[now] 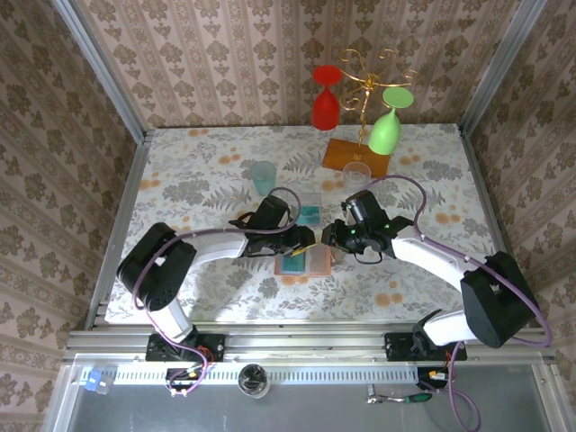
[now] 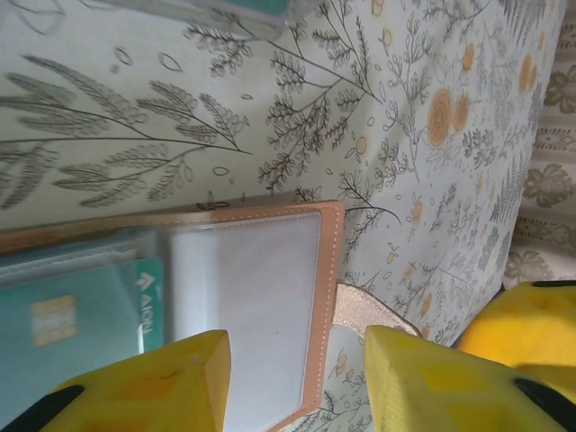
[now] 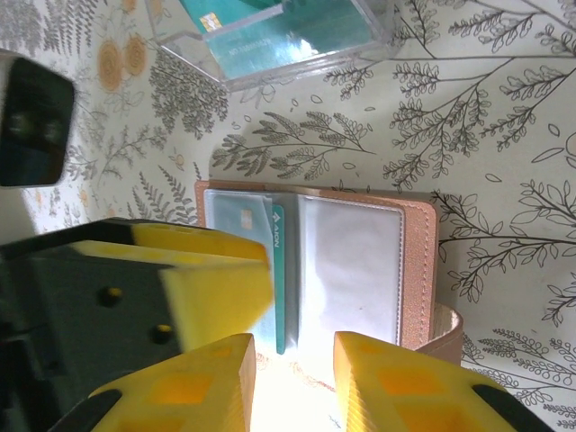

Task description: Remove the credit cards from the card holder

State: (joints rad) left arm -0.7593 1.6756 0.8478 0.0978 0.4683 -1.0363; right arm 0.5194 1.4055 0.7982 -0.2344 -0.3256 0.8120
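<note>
Stretches the left arm [image 1: 216,247] and right arm [image 1: 432,256] low across the flowered table [image 1: 180,171], wrists nearly meeting mid-table over the open card holder [image 1: 306,262]. Crops at the frame edge a clear box [image 3: 306,65] of teal cards [image 3: 261,36], just beyond the holder. Hangs the left gripper [image 2: 297,360] with fingers well apart, one above a teal credit card [image 2: 81,315] tucked in a pocket. Poises the right gripper [image 3: 294,346] at the holder's near edge, fingers slightly apart; cannot tell through glare whether pinching that edge.

Left arm [image 1: 211,247], right arm [image 1: 432,256] reach inward and low. Left gripper [image 2: 292,346], right gripper [image 3: 292,346] nearly tip to tip — jaws of both partly apart.
</note>
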